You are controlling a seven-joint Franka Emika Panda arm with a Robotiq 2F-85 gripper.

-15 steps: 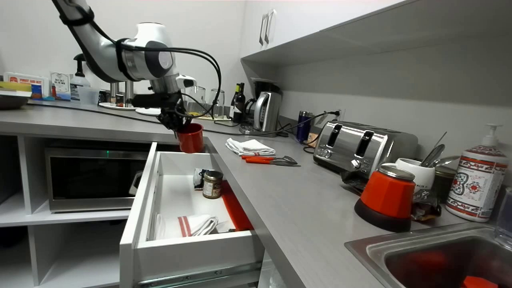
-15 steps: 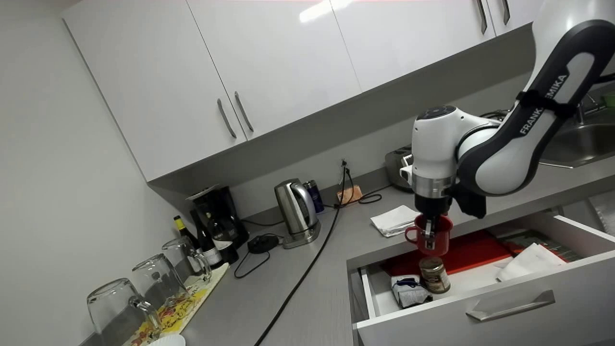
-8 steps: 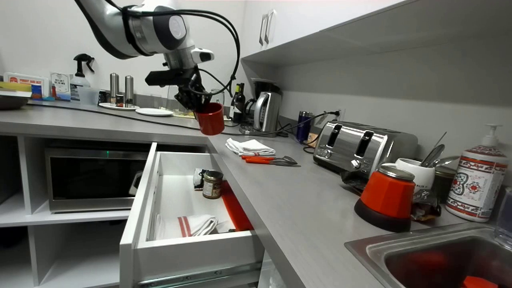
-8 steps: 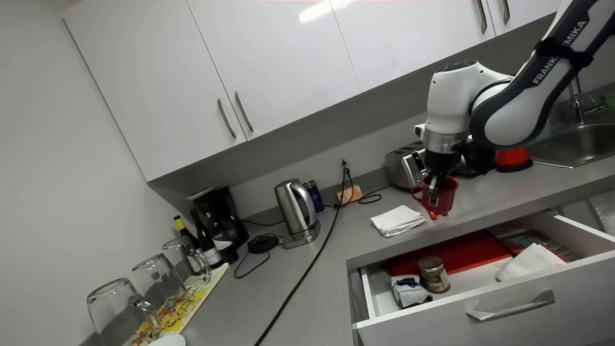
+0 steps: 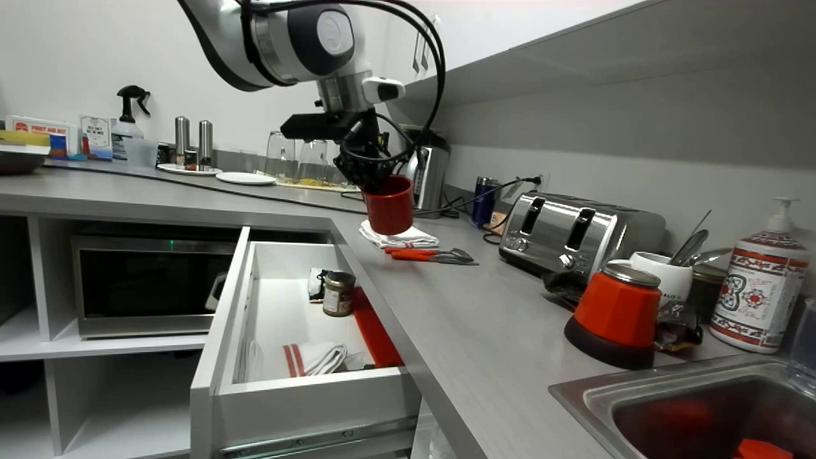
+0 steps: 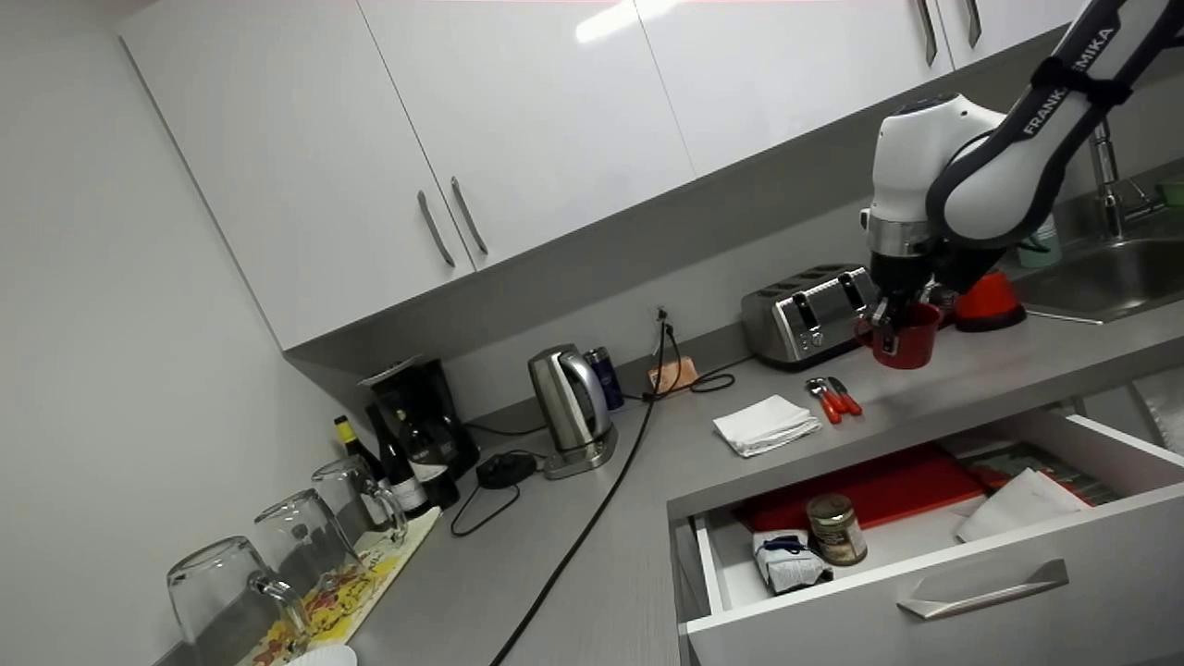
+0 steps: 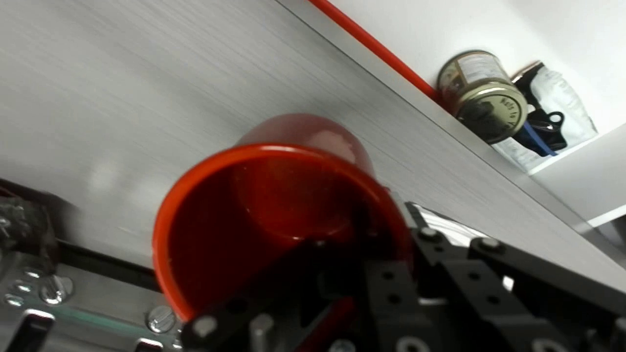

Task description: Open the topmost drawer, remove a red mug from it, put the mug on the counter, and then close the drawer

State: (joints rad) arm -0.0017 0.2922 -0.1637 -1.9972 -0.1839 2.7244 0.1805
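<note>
Over smooth light-grey countertop, pointing down with black gripper, clamped on small red cylindrical mug. Above gripper, on white-and-black arm, lettered "FRANK" and "MIKA".

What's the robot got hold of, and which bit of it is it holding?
It's holding the red mug. The jaws are pinching its side wall, reaching down from the open top.

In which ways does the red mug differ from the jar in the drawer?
The red mug has a plain surface; the jar carries a label. The red mug is open at the top; the jar has a lid. The pincer holds the red mug above the counter; the jar stands in the open drawer. Both look roughly cylindrical.
</note>
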